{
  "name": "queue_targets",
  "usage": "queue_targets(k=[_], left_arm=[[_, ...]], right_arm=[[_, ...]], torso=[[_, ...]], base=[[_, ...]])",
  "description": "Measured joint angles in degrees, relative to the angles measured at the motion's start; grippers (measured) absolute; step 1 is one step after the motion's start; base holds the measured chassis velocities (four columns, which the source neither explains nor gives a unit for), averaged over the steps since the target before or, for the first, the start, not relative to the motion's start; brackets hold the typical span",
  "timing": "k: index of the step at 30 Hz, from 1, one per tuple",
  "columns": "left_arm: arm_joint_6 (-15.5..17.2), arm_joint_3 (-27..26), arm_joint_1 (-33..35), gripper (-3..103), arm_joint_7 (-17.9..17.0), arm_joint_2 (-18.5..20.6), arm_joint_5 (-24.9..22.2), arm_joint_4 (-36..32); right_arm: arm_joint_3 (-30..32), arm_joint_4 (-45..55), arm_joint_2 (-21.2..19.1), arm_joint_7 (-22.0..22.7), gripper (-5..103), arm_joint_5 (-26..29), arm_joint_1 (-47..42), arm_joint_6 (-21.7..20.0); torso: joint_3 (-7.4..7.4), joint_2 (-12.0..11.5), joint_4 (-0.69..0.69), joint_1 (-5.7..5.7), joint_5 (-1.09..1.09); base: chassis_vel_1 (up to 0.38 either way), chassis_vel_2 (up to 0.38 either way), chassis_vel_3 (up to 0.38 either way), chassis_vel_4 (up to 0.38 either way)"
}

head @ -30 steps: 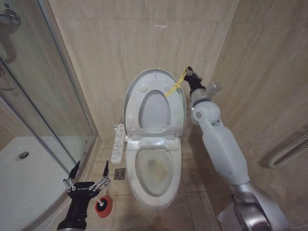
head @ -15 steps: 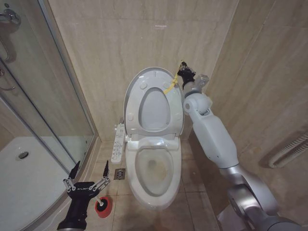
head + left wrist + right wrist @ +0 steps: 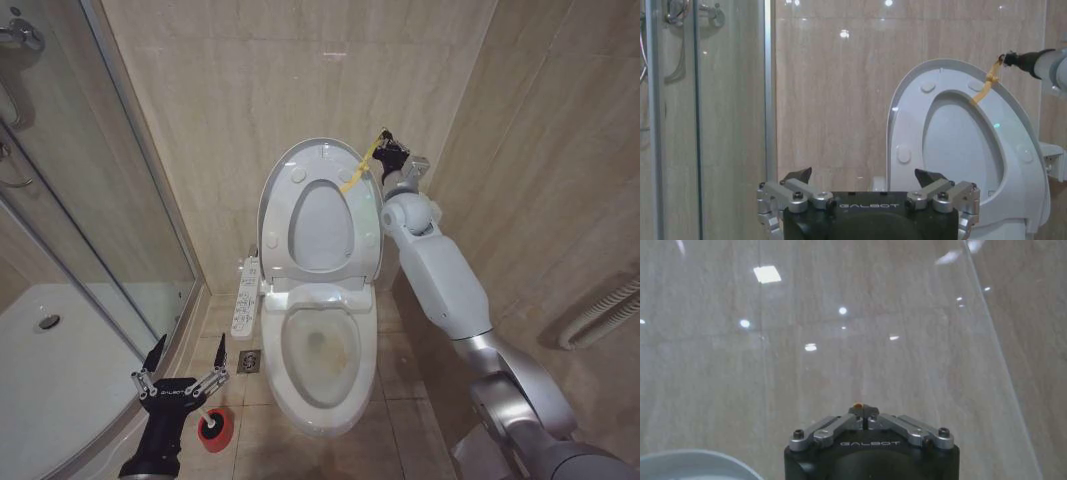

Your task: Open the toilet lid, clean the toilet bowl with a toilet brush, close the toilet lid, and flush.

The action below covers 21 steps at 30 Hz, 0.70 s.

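From the head view we see the lid (image 3: 320, 215) standing upright against the wall, the bowl (image 3: 320, 350) open beneath it with yellowish stains inside. Our right gripper (image 3: 385, 155) is up at the lid's top right edge, pinching the yellow tag (image 3: 358, 172). Our left gripper (image 3: 185, 365) is held up in the air with its fingers spread, well above the red brush holder (image 3: 214, 428), left of the bowl and beside the shower glass (image 3: 90, 200).

In the left wrist view our left gripper (image 3: 867, 180) gapes wide, holding nothing. Beyond it stands the lid (image 3: 960, 150), with the tag (image 3: 983, 87) held by the right gripper (image 3: 1008, 59).

In the right wrist view our right gripper (image 3: 864, 410) is pressed together on a speck of the tag (image 3: 857, 403), facing the tiled wall (image 3: 840, 330).
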Motion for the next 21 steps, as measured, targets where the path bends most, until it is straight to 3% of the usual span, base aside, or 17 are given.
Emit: queue_targets(k=[21], left_arm=[[0.0, 0.0, 0.0, 100, 0.0, 0.0, 0.0, 0.0]], right_arm=[[1.2, -4.4, -1.1, 0.2, 0, -3.0, -0.5, -1.6]], torso=[[0.00, 0.0, 0.00, 0.00, 0.00]], base=[[0.000, 0.000, 0.000, 0.000]])
